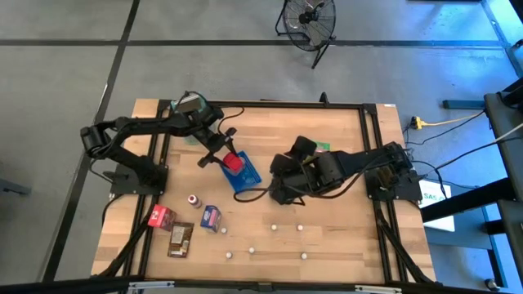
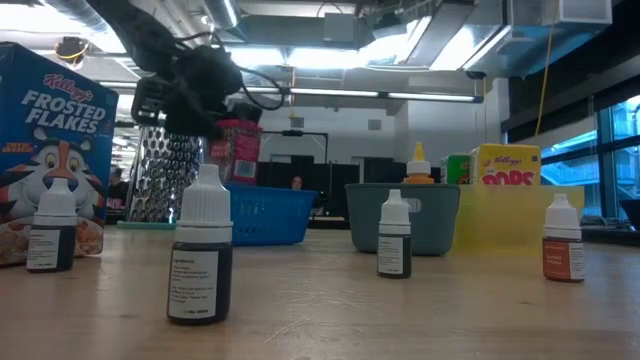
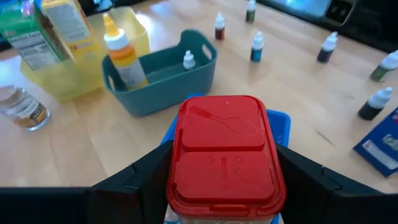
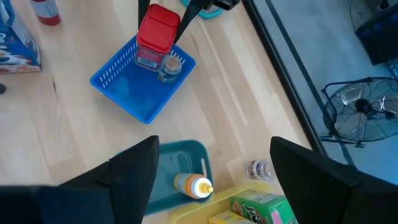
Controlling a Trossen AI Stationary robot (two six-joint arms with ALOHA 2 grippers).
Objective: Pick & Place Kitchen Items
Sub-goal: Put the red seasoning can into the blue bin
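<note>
Right now the left gripper (image 1: 228,157) hangs over the blue basket (image 1: 248,179) near the middle of the table, its fingers (image 3: 134,177) pinching a red-lidded jar (image 3: 225,155) from both sides. From the right wrist view the jar (image 4: 157,36) sits above the basket's (image 4: 134,93) inside, with a small glass jar (image 4: 168,67) lying in the basket just beside it. The right gripper (image 1: 282,175) waits close by on the basket's far side, fingers (image 4: 134,171) spread wide and holding nothing. Below it stand a teal bin (image 4: 168,171) with an orange-capped squeeze bottle (image 4: 193,186) inside and a yellow bin (image 3: 74,74) with boxes. Along the table's near edge lie a red packet (image 1: 160,216), a brown packet (image 1: 181,238), a blue cereal box (image 1: 212,217) and several small dropper bottles (image 2: 201,250).
</note>
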